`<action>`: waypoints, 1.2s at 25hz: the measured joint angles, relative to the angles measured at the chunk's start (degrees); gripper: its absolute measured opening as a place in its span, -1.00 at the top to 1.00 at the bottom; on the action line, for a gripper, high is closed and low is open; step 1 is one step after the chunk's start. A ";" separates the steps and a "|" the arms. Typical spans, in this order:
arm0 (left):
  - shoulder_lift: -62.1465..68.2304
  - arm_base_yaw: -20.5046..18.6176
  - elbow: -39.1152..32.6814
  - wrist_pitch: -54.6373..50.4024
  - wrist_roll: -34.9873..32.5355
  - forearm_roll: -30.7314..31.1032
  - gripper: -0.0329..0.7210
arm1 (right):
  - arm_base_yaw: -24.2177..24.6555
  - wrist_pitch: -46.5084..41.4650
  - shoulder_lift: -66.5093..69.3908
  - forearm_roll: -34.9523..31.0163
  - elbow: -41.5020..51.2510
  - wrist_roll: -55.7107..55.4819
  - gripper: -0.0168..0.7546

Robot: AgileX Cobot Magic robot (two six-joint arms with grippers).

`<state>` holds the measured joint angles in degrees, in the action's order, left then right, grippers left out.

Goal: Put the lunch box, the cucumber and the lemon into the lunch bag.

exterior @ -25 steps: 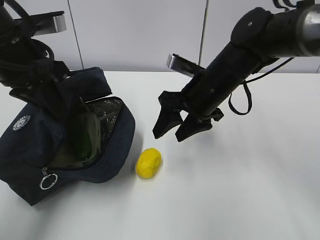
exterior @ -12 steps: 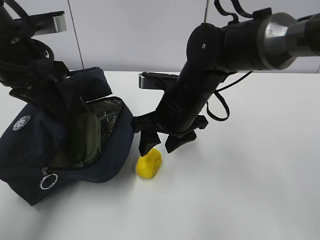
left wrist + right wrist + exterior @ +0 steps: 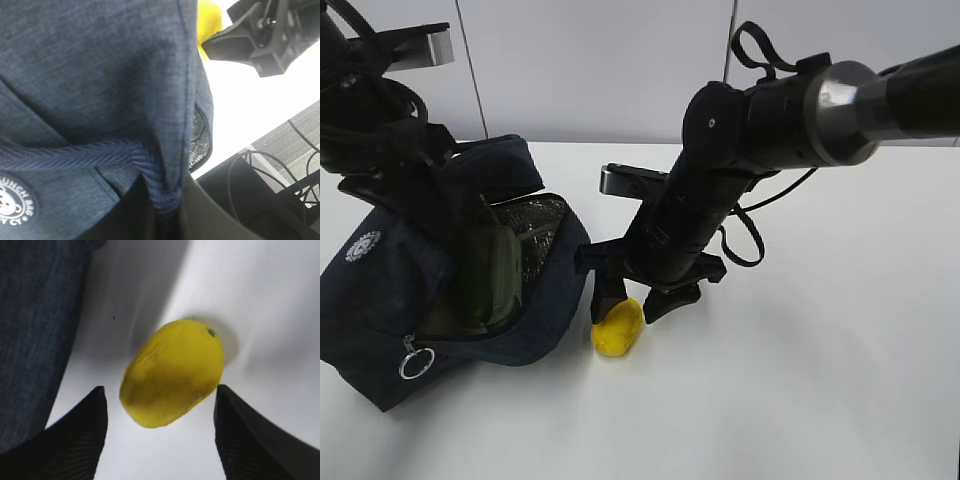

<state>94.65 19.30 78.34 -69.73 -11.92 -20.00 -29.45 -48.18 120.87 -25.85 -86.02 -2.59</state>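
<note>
1. The small bright yellow oval lemon (image 3: 172, 371) is lying on the white counter (image 3: 800, 400), just beside the open mouth of the dark navy fabric lunch bag (image 3: 380, 290); its skin is looking smooth and matte, with a tiny green stem mark at one end.
2. The right claw (image 3: 633, 297), which was hanging well above and to the right a second ago, is now straddling the lemon, spread wide with nothing gripped yet; a grasp seems imminent.
3. Inside the bag, a green-lidded container is showing, so the lemon is probably the last item.
4. The left claw (image 3: 165, 220) is pinching the bag's fabric, holding the mouth open.
</note>
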 joint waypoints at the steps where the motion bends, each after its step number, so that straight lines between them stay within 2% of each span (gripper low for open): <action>1: 0.00 0.00 0.00 0.00 0.01 0.00 0.91 | 0.00 0.60 0.46 -0.15 0.00 -0.23 -0.33; 10: 0.00 0.00 0.00 0.00 -0.11 0.00 0.91 | 0.00 2.60 4.04 -3.06 0.00 -0.94 -0.32; 16: 0.00 0.00 0.00 0.00 -0.11 0.00 0.91 | 0.00 3.09 4.64 -3.75 0.00 -1.08 0.02; 19: 0.00 0.00 0.00 0.00 -0.11 0.00 0.91 | 0.00 3.32 4.41 -3.75 0.00 -0.74 0.10; 30: 0.00 0.00 0.00 0.00 -0.11 0.00 0.91 | 1.48 0.91 -2.87 1.15 -0.42 3.52 0.12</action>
<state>94.65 19.30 78.34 -69.73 -12.04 -20.00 -27.97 -47.27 118.00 -24.70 -86.44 0.94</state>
